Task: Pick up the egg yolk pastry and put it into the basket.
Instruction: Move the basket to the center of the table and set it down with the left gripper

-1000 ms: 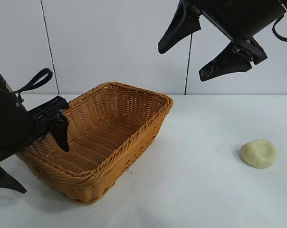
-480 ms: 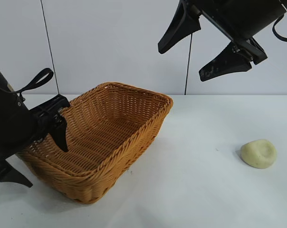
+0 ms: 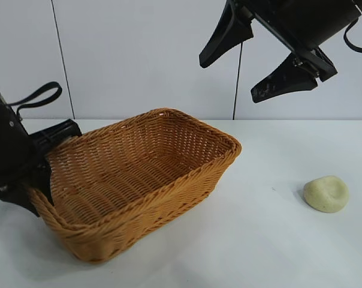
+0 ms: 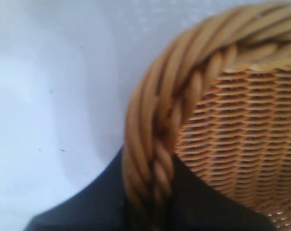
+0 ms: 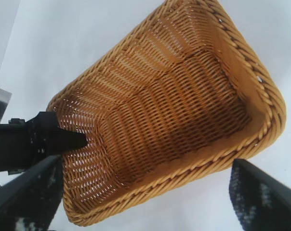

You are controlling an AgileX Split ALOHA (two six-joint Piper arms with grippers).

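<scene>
The egg yolk pastry [image 3: 326, 194] is a pale yellow lump with a dent on top, lying on the white table at the right, well apart from the basket. The orange-brown wicker basket [image 3: 169, 180] stands left of centre, empty. My left gripper [image 3: 34, 189] is shut on the braided rim at the basket's left end; the rim [image 4: 155, 110] runs between its two dark fingers [image 4: 102, 202]. My right gripper [image 3: 228, 81] hangs high above the table, open and empty; its view looks down into the basket [image 5: 261, 82] and shows the left gripper [image 5: 39, 142].
The white table [image 3: 259, 240] stretches between basket and pastry. A pale panelled wall [image 3: 139, 54] rises behind the table.
The left gripper has pulled back and swung the basket: its right end now reaches farther right and nearer the pastry. The right arm and the pastry have not moved.
</scene>
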